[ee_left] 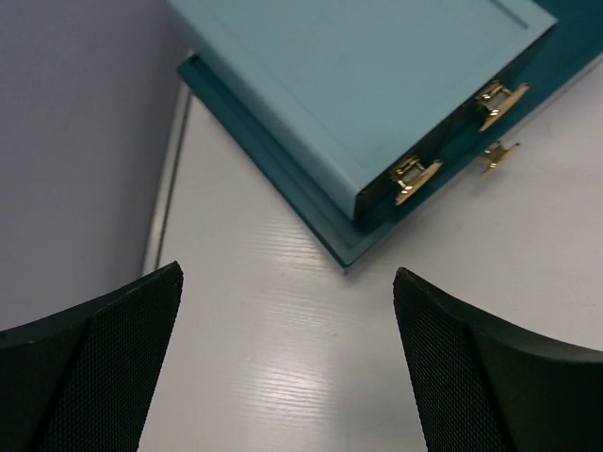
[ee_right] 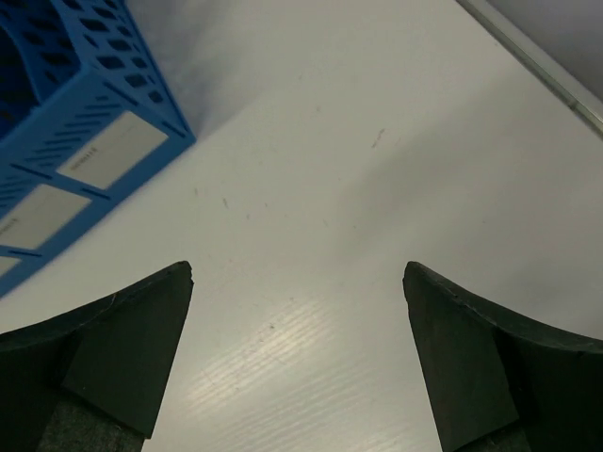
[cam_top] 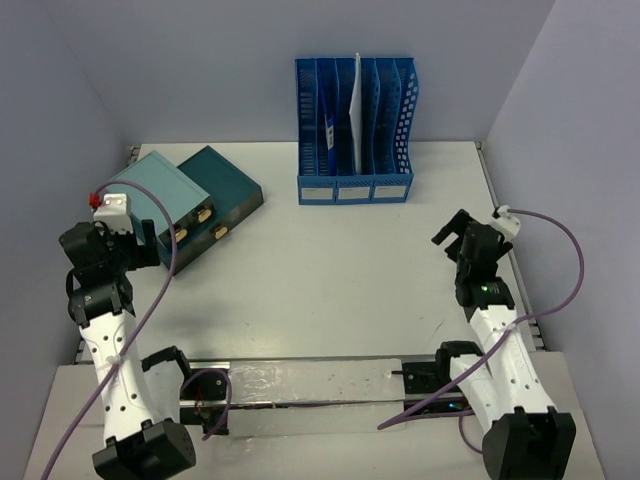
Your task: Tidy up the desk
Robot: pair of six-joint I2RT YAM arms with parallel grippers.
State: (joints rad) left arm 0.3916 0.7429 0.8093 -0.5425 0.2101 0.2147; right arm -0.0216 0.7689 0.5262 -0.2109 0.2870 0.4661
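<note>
The desk (cam_top: 340,270) is a white tabletop between pale lavender walls. A light teal box (cam_top: 158,188) lies askew on a darker teal box (cam_top: 228,190) at the back left, their gold clasps (ee_left: 415,177) facing the middle. My left gripper (cam_top: 140,237) hovers open just in front of the boxes' near corner. In the left wrist view that gripper (ee_left: 287,271) has only bare desk (ee_left: 283,367) between its fingers. My right gripper (cam_top: 452,231) stands open over the right side of the desk. The right wrist view shows it (ee_right: 297,268) holding nothing.
A blue file rack (cam_top: 355,130) stands at the back centre with a white sheet (cam_top: 355,100) and a dark folder in its slots. Its labelled front corner (ee_right: 75,141) lies left of the right fingers. A metal edge rail (ee_right: 537,61) runs along the desk's right side.
</note>
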